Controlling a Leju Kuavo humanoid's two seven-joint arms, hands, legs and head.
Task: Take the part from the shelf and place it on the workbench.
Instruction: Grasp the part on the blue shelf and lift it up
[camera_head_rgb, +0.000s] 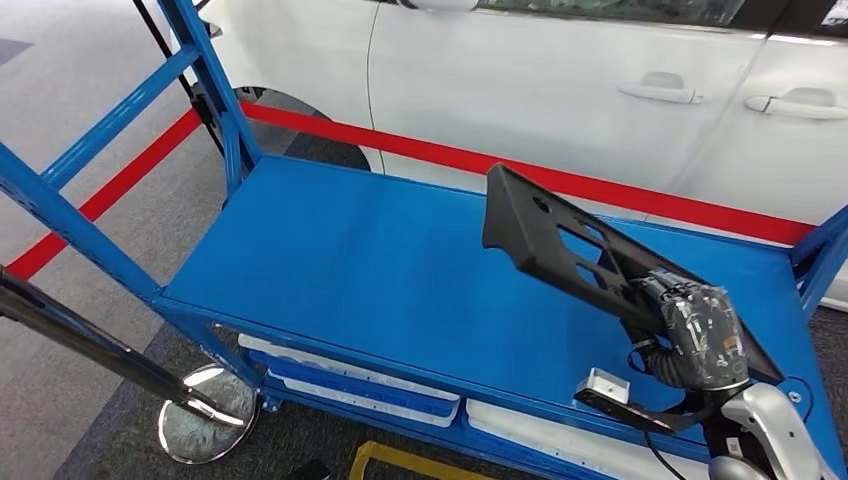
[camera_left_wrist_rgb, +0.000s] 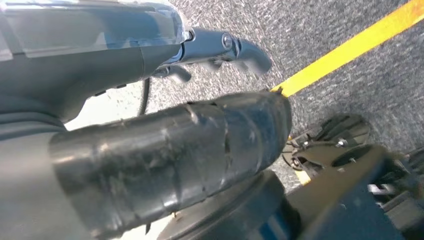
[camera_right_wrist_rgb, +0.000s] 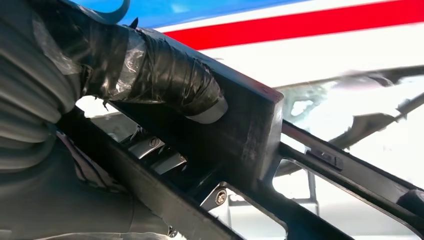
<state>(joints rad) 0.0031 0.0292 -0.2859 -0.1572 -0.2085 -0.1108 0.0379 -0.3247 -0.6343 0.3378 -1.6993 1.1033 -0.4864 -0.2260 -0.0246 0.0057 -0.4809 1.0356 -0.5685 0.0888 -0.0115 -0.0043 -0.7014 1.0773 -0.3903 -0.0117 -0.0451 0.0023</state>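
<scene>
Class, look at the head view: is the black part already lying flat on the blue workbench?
No: the right hand holds the black part tilted above the blue workbench.

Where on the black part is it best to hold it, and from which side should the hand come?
Hold the black part at its near end rail, coming from the robot's side, as the right hand does now: the openings there let fingers wrap a bar.

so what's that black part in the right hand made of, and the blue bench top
The black part looks like moulded plastic: matte, with cut-out slots and thin ribs, scuffed at the edge where the right hand grips it. The blue workbench top looks like painted sheet metal: smooth, even sheen, folded rim.
</scene>
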